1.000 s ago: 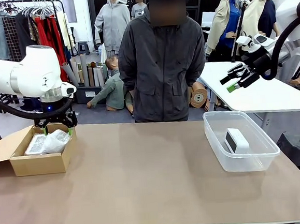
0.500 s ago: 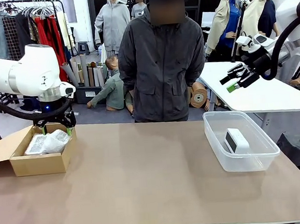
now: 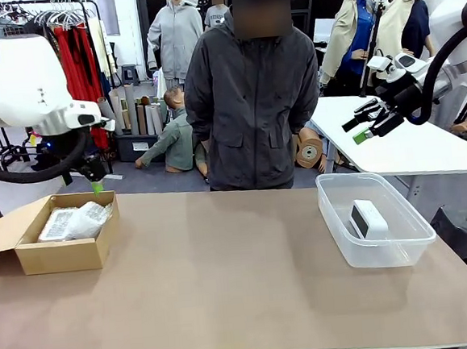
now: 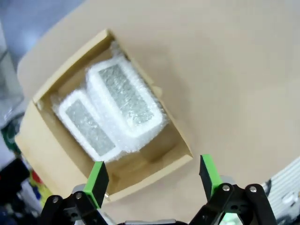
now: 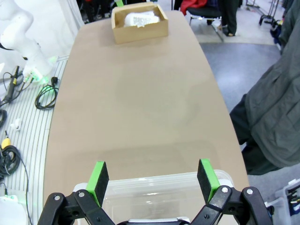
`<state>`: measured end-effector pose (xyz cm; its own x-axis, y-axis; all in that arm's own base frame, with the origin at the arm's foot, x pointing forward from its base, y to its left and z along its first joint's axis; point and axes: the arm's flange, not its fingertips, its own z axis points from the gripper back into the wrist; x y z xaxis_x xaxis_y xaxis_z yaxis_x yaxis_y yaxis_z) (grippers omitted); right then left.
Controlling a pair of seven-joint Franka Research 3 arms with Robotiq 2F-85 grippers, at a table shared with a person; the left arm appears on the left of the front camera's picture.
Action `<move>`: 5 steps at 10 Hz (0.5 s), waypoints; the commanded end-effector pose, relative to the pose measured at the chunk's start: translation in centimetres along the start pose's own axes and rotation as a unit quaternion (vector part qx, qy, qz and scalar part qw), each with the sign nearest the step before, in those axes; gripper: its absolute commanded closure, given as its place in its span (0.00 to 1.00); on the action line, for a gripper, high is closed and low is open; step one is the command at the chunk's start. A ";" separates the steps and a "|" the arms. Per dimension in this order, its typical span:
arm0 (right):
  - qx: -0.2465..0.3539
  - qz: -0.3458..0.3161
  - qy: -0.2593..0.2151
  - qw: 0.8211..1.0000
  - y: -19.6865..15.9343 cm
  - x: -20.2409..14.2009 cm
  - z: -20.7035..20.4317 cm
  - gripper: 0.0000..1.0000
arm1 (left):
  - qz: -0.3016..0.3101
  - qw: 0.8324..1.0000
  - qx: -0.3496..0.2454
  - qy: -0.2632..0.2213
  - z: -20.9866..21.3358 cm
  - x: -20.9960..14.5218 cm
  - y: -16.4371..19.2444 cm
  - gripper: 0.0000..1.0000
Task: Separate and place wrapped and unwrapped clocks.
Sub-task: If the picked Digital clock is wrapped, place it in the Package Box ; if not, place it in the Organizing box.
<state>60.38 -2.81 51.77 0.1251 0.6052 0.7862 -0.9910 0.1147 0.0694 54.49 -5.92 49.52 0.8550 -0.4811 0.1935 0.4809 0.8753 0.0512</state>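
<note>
Left hand (image 4: 152, 178), fingers apart and empty, hangs above the cardboard box (image 4: 56, 154) holding two wrapped clocks (image 4: 110, 110). Right hand (image 5: 153, 180), likewise apart, hovers over the tub (image 3: 334, 215) containing the white clock (image 3: 367, 217).

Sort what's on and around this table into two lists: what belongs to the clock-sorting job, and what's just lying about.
Job:
- two wrapped clocks, side by side in the cardboard box
- unwrapped white clock, in the clear plastic tub
- left gripper and right gripper, both open and empty

Lying about:
- clothes rack
- cables on the ribbed bench beside the table
</note>
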 end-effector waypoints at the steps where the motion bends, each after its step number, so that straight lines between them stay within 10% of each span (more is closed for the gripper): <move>1: -0.007 0.002 0.002 1.000 0.1 0.2 -0.1 0.00 | -0.138 0.987 -0.079 -0.029 1.7 -2.1 0.7 0.00; 5: -0.007 0.002 0.002 1.000 0.1 0.2 -0.1 0.00 | -0.328 0.925 -0.080 -0.177 5.8 -2.8 0.9 0.00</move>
<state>60.39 -2.81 51.77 0.1252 0.6052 0.7862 -0.9910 0.1147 0.0695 51.77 -4.64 55.79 0.3357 -0.8459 0.4144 0.8935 0.4253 0.1444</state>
